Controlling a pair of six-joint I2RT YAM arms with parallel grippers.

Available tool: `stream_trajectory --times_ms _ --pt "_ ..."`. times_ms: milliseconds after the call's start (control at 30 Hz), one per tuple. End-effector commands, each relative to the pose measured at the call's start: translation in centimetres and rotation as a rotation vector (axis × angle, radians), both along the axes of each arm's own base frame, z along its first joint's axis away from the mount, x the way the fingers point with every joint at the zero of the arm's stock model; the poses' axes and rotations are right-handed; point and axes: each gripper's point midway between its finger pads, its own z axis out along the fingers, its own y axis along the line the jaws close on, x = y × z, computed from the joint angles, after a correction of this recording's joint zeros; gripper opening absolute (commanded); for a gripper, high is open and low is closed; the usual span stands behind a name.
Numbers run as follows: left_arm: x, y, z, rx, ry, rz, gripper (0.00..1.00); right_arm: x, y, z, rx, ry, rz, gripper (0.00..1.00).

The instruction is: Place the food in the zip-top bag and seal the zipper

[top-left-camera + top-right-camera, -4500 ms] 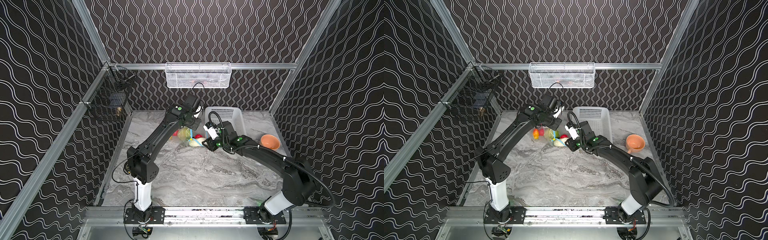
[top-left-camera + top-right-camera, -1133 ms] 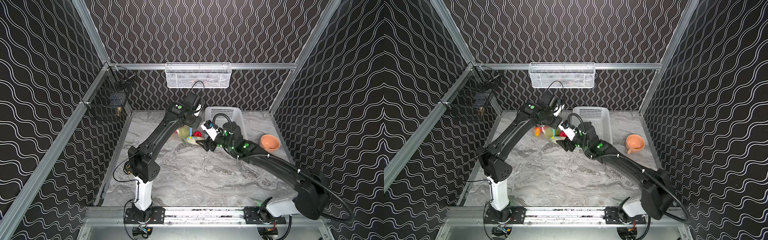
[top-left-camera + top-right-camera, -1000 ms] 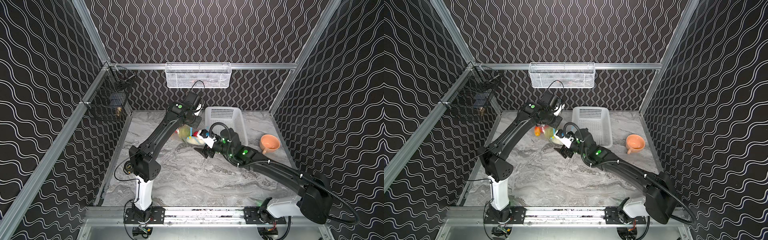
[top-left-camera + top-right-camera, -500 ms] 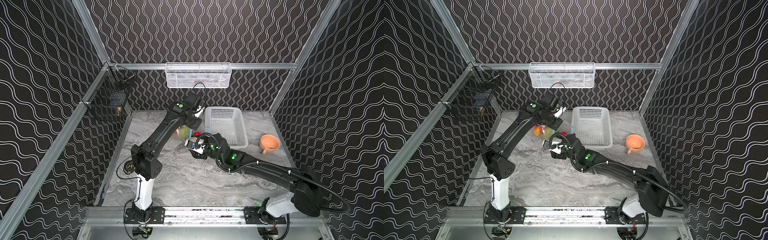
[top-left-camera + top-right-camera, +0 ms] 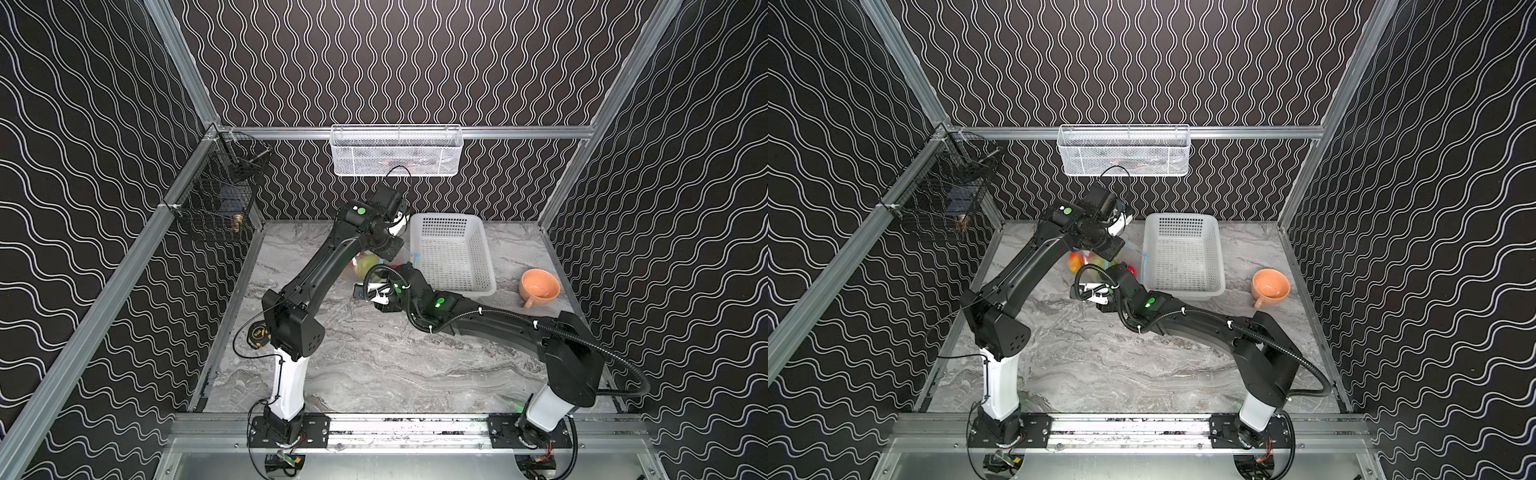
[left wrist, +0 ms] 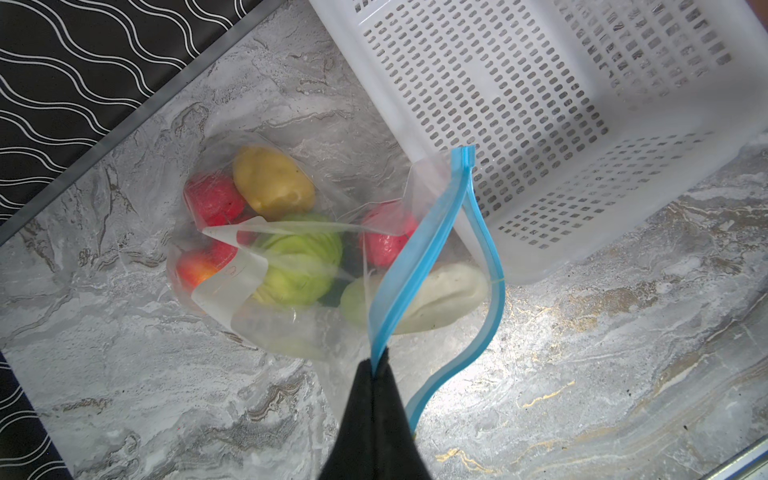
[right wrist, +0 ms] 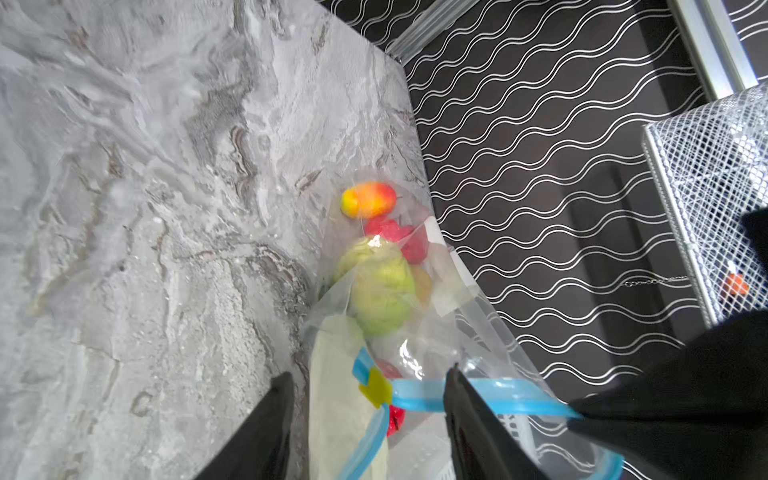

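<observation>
Jaws: L jaws clenched on zipper (image 6: pixel 419 257), unchanged; R jaws apart, straddling yellow slider (image 7: pixel 376 387). We log R arm (image 5: pixel 498 328) swung left across desk (image 5: pixel 374 374) vs 1 s ago. Item: zip-top bag (image 6: pixel 291 332), food (image 6: pixel 299 266) inside, beside basket (image 6: pixel 540 104).

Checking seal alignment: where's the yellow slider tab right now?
Right wrist view: the yellow slider tab sits on the blue zipper, between the right gripper's open fingers, beside the white long vegetable. It isn't visible in the top views.
</observation>
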Motion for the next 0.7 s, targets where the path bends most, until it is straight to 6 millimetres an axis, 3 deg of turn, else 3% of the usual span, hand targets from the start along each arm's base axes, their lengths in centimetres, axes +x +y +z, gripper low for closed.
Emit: stream_trajectory --times_ms 0,400,667 --pt "-0.2 0.2 0.0 0.012 0.008 -0.006 0.00 0.6 0.0 0.2 -0.042 -0.041 -0.003 0.58" --pt "-0.2 0.8 -0.3 0.048 0.007 -0.010 0.00 2.6 -0.7 -1.3 -0.202 -0.127 -0.039 0.53" --pt "-0.4 0.9 -0.5 0.052 0.018 -0.012 0.00 3.4 -0.5 -1.0 -0.211 -0.167 -0.040 0.33"
